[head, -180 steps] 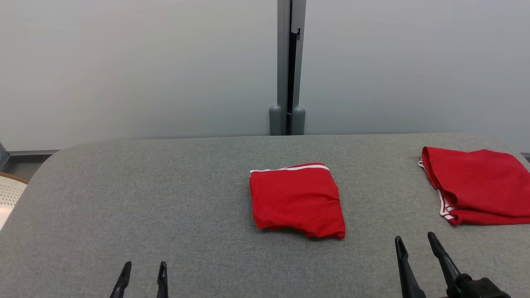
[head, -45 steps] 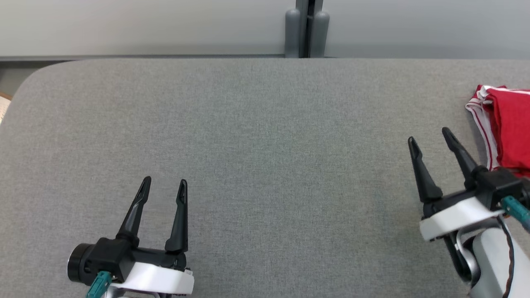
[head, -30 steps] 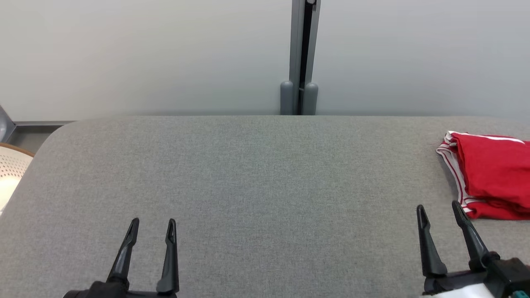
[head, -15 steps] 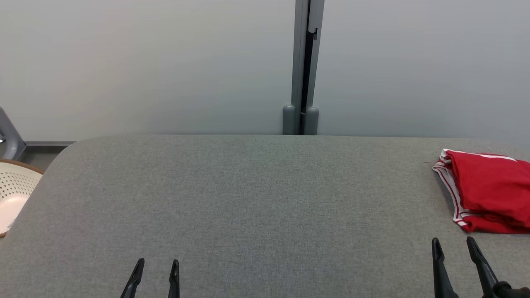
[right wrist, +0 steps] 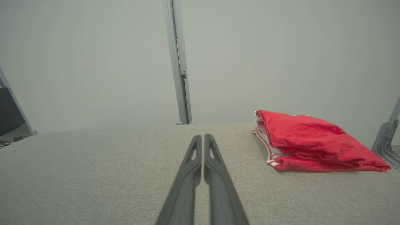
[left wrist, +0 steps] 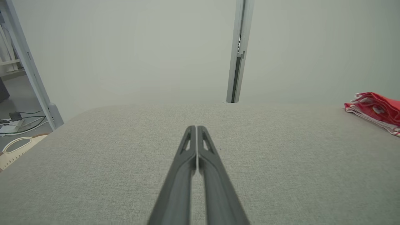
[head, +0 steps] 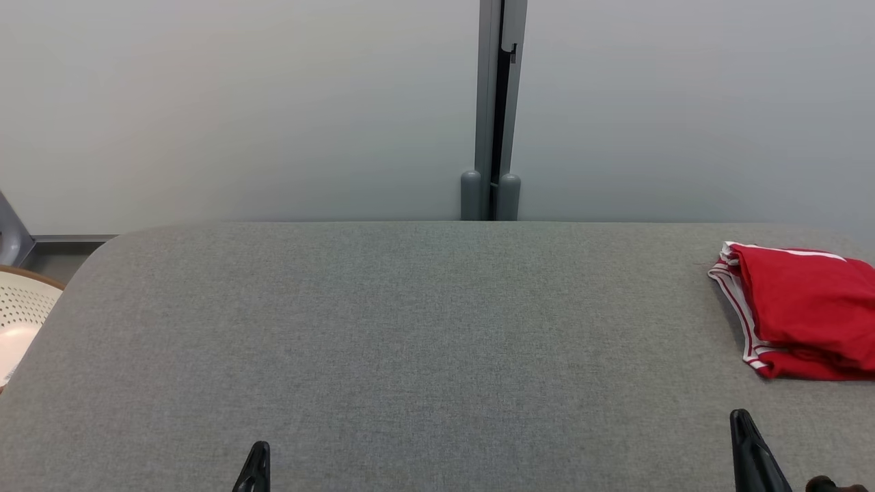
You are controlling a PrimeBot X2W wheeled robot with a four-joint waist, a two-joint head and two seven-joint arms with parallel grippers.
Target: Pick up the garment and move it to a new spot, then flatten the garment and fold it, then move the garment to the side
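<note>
Two sets of dark fingers are pressed tight together with nothing caught between them. The left gripper [left wrist: 196, 128] points out over bare grey cloth. The right gripper [right wrist: 202, 137] does the same, apart from the red pile and just to its left in its own wrist view. From the head view only their tips peek up at the near edge of the table [head: 410, 328], low and drawn back toward the robot.

The garment [right wrist: 306, 137] lies folded at the far right of the table, its white-striped edge [head: 735, 307] turned toward the middle. It sits in soft layers, a bit puffed at the near fold. Whether that pile is one piece or more, I cannot tell from here.

To my eye the folding and the shift to the side are done, and what is left is parking the arms cleanly. To do that well, I'd pull both arms straight back along their own line, lifted clear of the fabric top so the tips don't drag on it. The right arm needs the most care: any swing to its right would clip the striped edge and spill the fold. Shut fingers help, since there's no open jaw to snag a loose layer.

Further out, a pale basket [head: 20, 314] stands off the table's left corner. A grey post [head: 491, 109] rises behind the far edge, and both are well out of reach.
</note>
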